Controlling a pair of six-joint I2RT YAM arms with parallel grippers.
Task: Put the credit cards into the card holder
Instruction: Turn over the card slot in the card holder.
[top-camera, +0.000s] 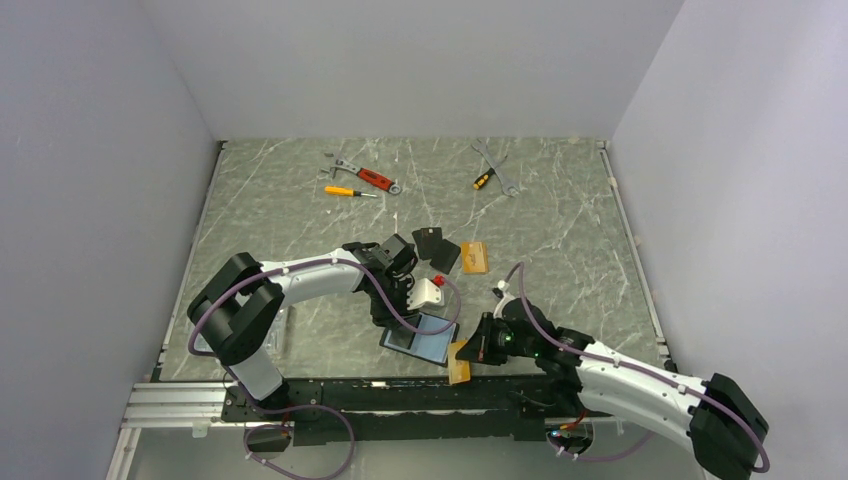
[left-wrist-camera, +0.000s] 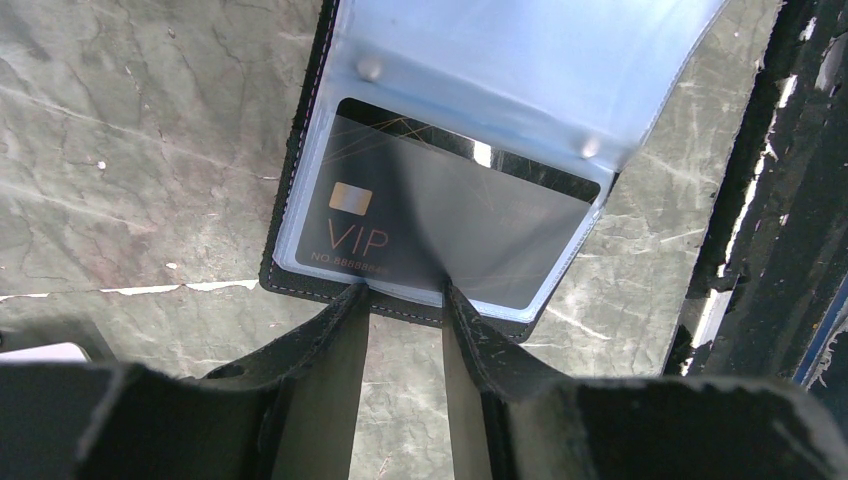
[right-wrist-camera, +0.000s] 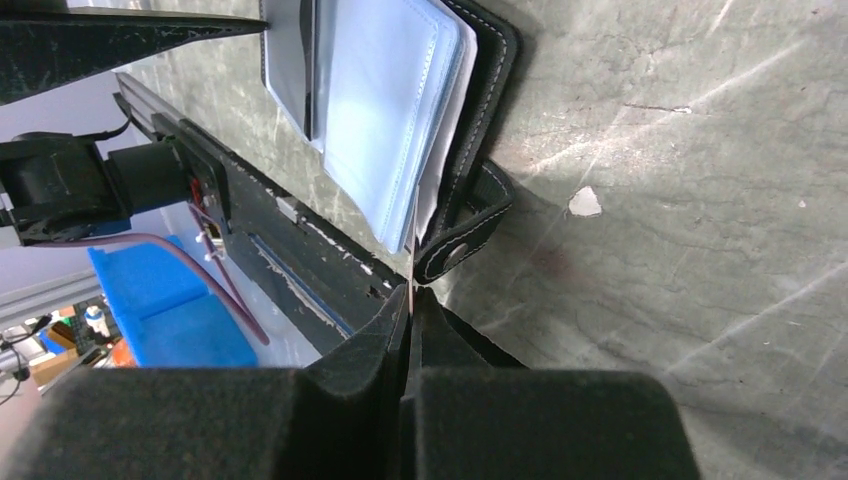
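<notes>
The card holder (top-camera: 432, 344) lies open near the table's front edge, its clear plastic sleeves up. A black VIP card (left-wrist-camera: 440, 215) sits in a sleeve of the holder (left-wrist-camera: 300, 270). My left gripper (top-camera: 398, 318) is open, and its fingertips (left-wrist-camera: 352, 298) rest on the holder's near edge. My right gripper (top-camera: 474, 351) is shut on a gold-orange card (top-camera: 459, 366), seen edge-on (right-wrist-camera: 411, 285) just beside the holder's snap strap (right-wrist-camera: 462, 250). Three black cards (top-camera: 437, 247) and another gold-orange card (top-camera: 474, 257) lie on the table behind.
A red-handled wrench (top-camera: 368, 177), a yellow screwdriver (top-camera: 345, 190) and a spanner with a small screwdriver (top-camera: 495, 170) lie at the back. The black front rail (top-camera: 400, 395) runs right below the holder. Grey walls stand on three sides.
</notes>
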